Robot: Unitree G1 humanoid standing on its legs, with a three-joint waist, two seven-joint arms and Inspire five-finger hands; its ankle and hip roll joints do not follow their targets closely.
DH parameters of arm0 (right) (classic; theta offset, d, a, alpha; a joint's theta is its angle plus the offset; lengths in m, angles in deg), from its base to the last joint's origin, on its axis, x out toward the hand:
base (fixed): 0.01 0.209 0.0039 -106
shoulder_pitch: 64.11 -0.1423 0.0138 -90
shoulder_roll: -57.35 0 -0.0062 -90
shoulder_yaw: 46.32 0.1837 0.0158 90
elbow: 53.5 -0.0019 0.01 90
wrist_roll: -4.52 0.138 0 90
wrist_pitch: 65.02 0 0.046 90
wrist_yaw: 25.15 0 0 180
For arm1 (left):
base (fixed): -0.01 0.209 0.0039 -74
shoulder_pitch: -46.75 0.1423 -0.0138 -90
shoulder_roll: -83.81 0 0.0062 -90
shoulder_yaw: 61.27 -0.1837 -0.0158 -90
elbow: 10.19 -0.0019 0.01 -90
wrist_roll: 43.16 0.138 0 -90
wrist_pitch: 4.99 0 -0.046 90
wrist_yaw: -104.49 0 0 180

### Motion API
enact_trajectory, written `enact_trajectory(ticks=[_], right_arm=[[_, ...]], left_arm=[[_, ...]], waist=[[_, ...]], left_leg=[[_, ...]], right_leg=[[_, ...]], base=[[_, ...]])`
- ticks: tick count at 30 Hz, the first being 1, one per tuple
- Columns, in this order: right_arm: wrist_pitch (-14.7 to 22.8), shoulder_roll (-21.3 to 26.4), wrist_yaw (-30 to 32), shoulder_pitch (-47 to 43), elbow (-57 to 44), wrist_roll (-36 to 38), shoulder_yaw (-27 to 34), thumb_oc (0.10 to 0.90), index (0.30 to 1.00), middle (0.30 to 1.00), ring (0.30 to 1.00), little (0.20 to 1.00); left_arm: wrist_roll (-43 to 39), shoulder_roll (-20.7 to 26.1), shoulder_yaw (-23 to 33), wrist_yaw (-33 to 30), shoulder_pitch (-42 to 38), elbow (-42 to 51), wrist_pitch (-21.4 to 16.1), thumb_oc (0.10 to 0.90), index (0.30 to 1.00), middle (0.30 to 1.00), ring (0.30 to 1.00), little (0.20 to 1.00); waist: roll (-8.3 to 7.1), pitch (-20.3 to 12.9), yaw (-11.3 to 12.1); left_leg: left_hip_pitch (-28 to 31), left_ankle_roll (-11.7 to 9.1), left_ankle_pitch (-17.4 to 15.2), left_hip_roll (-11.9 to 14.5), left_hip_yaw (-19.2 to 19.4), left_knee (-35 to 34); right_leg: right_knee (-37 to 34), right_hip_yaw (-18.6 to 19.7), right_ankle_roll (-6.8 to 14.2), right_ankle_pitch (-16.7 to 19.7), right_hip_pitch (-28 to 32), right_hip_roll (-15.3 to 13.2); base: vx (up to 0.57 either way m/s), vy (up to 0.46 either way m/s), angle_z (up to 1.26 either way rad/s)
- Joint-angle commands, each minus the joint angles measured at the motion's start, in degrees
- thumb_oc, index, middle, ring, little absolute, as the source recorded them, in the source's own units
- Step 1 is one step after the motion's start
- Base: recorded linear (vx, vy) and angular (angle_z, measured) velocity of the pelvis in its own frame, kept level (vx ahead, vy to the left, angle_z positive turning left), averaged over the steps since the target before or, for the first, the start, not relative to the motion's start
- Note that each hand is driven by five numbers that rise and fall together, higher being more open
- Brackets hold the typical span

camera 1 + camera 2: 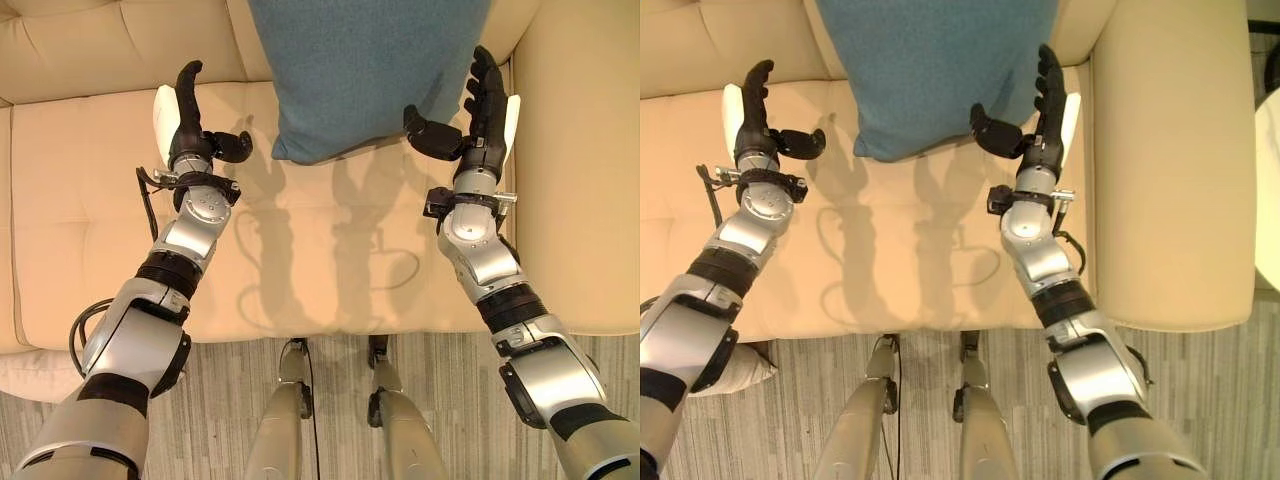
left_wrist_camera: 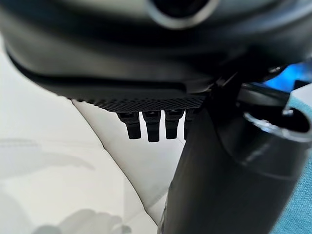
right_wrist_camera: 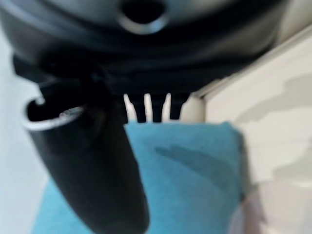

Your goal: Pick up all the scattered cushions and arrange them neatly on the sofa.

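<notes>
While both hands stand open, you see in the left eye view the blue cushion (image 1: 365, 70) at top centre, leaning on the sofa (image 1: 90, 250) back. The left hand (image 1: 185, 120), upper left, has straight fingers, apart from the cushion. The right hand (image 1: 480, 110), upper right, has straight fingers beside the cushion's edge, thumb at its lower corner.

Right eye view: same layout, cushion (image 1: 935, 65) at top centre.

Left wrist view: fingertips (image 2: 152, 129) extended over the seat.

Right wrist view: cushion (image 3: 195, 180) past the thumb.

Risk: the cushion looks loosely propped; a brush from the right thumb could tip it forward. No writing readable.
</notes>
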Motion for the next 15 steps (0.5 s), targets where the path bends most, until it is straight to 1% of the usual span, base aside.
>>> enact_trajectory(ticks=[1, 2, 4, 5, 6, 7, 8, 9, 10, 12, 13, 14, 15], right_arm=[[5.39, 3.04, -2.02, 7.39, -5.91, -2.97, 4.81, 0.8, 0.9, 0.9, 0.9, 0.9], [5.5, 3.76, -3.06, 10.44, -7.26, -3.33, 6.54, 0.8, 0.9, 0.9, 0.9, 0.9], [5.01, 4.03, -6.28, 20.41, -10.87, -3.71, 11.51, 0.8, 0.9, 0.9, 0.9, 0.9], [5.19, 3.99, -7.38, 24.23, -10.5, -4.27, 13.84, 0.8, 0.9, 0.9, 0.9, 0.9], [5.16, 3.99, -7.4, 24.46, -10.64, -4.29, 13.86, 0.8, 0.9, 0.9, 0.9, 0.9], [4.85, 5.21, -9.57, 31.16, -8.02, -4.0, 18.72, 0.8, 0.9, 0.9, 0.9, 0.9], [5.12, 5.26, -10.1, 34.32, -6.25, -4.1, 20.86, 0.8, 0.9, 0.9, 0.9, 0.9], [4.48, 5.14, -10.33, 39.7, -1.55, -4.56, 25.38, 0.8, 0.9, 0.9, 0.9, 0.9], [3.73, 5.15, -10.54, 43.04, 0.88, -4.94, 27.92, 0.8, 0.9, 0.9, 0.9, 0.9], [3.13, 3.78, -10.05, 47.93, 4.04, -4.14, 31.64, 0.8, 0.9, 0.9, 0.9, 0.9], [3.31, 2.27, -9.13, 50.2, 7.1, -4.02, 33.92, 0.8, 0.9, 0.9, 0.9, 0.9], [3.14, 1.76, -8.47, 51.93, 7.75, -4.76, 35.06, 0.8, 0.9, 0.9, 0.9, 0.9], [3.07, 0.63, -7.9, 53.04, 9.85, -4.05, 35.68, 0.8, 0.9, 0.9, 0.9, 0.9]], left_arm=[[4.29, -0.92, 3.77, -2.39, 5.43, 1.9, -4.19, 0.8, 0.9, 0.9, 0.9, 0.9], [3.79, -1.23, 5.48, -1.71, 9.06, 4.6, -4.74, 0.8, 0.9, 0.9, 0.9, 0.9], [2.17, -2.18, 10.49, 0.97, 20.39, 12.35, -5.5, 0.8, 0.9, 0.9, 0.9, 0.9], [2.11, -3.19, 13.03, 1.28, 25.16, 13.16, -5.66, 0.8, 0.9, 0.9, 0.9, 0.9], [2.16, -3.23, 13.05, 1.29, 25.41, 13.37, -5.58, 0.8, 0.9, 0.9, 0.9, 0.9], [1.35, -3.64, 16.71, 4.33, 36.01, 15.02, -6.46, 0.8, 0.9, 0.9, 0.9, 0.9], [2.29, -3.76, 18.08, 5.32, 40.02, 13.56, -6.15, 0.8, 0.9, 0.9, 0.9, 0.9], [6.99, -3.87, 20.42, 4.12, 47.26, 9.68, -4.48, 0.8, 0.9, 0.9, 0.9, 0.9], [8.03, -5.07, 22.15, 3.75, 50.98, 6.68, -3.44, 0.8, 0.9, 0.9, 0.9, 0.9], [8.26, -6.58, 24.5, 3.2, 56.28, 2.57, -2.54, 0.8, 0.9, 0.9, 0.9, 0.9], [9.56, -7.37, 25.88, 1.7, 58.8, -2.99, -1.82, 0.8, 0.9, 0.9, 0.9, 0.9], [10.72, -7.85, 25.83, 1.59, 60.23, -5.65, -1.55, 0.8, 0.9, 0.9, 0.9, 0.9], [11.46, -8.41, 26.2, 0.97, 61.89, -10.2, -0.91, 0.8, 0.9, 0.9, 0.9, 0.9]], waist=[[-2.21, -9.41, 0.06], [-2.44, -9.69, 0.09], [-2.96, -10.61, 0.41], [-3.21, -10.98, 0.64], [-3.2, -11.09, 0.65], [-3.69, -12.09, 0.99], [-3.8, -12.62, 1.24], [-4.06, -13.67, 1.42], [-4.08, -14.28, 1.44], [-4.13, -15.03, 1.55], [-4.3, -15.19, 1.55], [-4.44, -15.55, 1.5], [-4.45, -15.59, 1.57]], left_leg=[[7.45, -3.12, -8.27, 1.51, 1.16, 0.04], [8.33, -2.92, -8.68, 1.55, 1.16, 0.04], [11.8, -2.45, -9.92, 1.63, 1.42, 0.04], [13.35, -2.24, -10.72, 1.74, 1.56, 0.04], [13.26, -2.21, -10.5, 1.71, 1.55, 0.04], [16.09, -1.52, -11.54, 1.76, 1.54, 0.18], [17.69, -1.29, -12.21, 1.78, 1.64, 0.39], [20.48, -0.41, -13.26, 1.51, 1.69, 0.66], [21.81, 0.01, -13.9, 1.41, 1.61, 0.86], [23.92, 0.73, -15.0, 1.08, 1.36, 1.47], [24.66, 1.12, -15.53, 0.84, 1.2, 2.28], [25.09, 1.41, -15.89, 0.65, 1.29, 2.56], [26.19, 1.56, -16.42, 0.61, 1.75, 2.42]], right_leg=[[1.42, -0.2, 2.83, -8.08, 6.7, -2.45], [1.49, -0.32, 2.82, -8.39, 7.56, -2.34], [1.65, -0.72, 2.86, -9.3, 10.87, -2.26], [1.79, -0.87, 2.88, -9.94, 12.28, -2.33], [1.72, -0.88, 2.89, -9.73, 12.23, -2.36], [2.75, -1.15, 2.89, -10.82, 14.42, -2.51], [3.35, -1.19, 2.94, -11.4, 15.69, -2.62], [5.07, -1.18, 3.15, -12.39, 17.54, -3.06], [6.17, -1.21, 3.29, -12.95, 18.51, -3.3], [7.46, -1.29, 3.38, -13.95, 20.62, -3.75], [8.17, -1.26, 3.44, -14.37, 21.46, -3.93], [8.23, -1.26, 3.54, -14.1, 21.85, -4.14], [8.19, -0.99, 3.76, -13.94, 22.31, -4.22]], base=[[0.07, -0.022, 0.06], [0.11, -0.025, 0.09], [0.14, -0.008, 0.11], [0.1, 0.002, 0.09], [0.13, 0.023, -0.02], [0.13, 0.041, -0.09], [0.19, 0.121, -0.15], [0.14, 0.148, -0.07], [0.11, 0.158, -0.03], [0.05, 0.098, 0.04], [0.01, 0.088, 0.08], [-0.03, 0.101, 0.05], [-0.06, 0.089, 0.02]])
